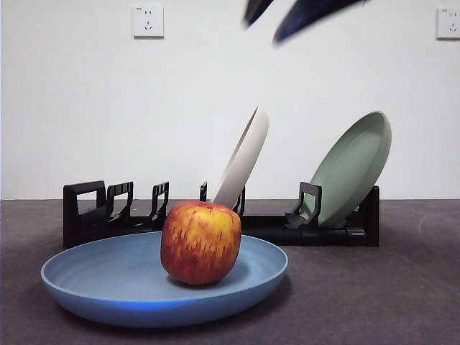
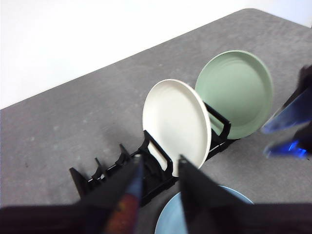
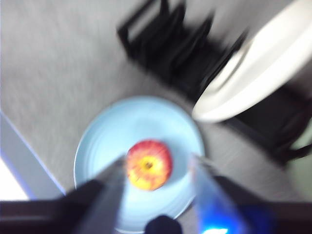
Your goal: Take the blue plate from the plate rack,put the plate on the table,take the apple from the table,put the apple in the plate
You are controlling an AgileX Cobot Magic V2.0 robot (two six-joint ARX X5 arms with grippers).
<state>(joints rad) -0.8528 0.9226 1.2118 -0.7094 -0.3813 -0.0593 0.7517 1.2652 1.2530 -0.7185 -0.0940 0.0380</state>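
Note:
The red and yellow apple (image 1: 200, 242) sits upright in the blue plate (image 1: 108, 277), which lies flat on the grey table (image 1: 388, 287) in front of the black plate rack (image 1: 86, 212). My right gripper (image 3: 158, 161) is open and empty, high above the apple (image 3: 148, 165) and the plate (image 3: 107, 141). It shows as two black tips (image 1: 262, 30) at the top of the front view. My left gripper (image 2: 160, 162) is open and empty, raised on the near side of the rack (image 2: 112, 170). A bit of the apple (image 2: 122, 217) and the plate (image 2: 168, 226) show by its jaws.
A cream-white plate (image 1: 243, 159) and a sage-green plate (image 1: 352, 167) stand tilted in the rack. The rack's left slots hold nothing. The right gripper (image 2: 287, 129) shows blurred at the edge of the left wrist view. A white wall stands behind the table.

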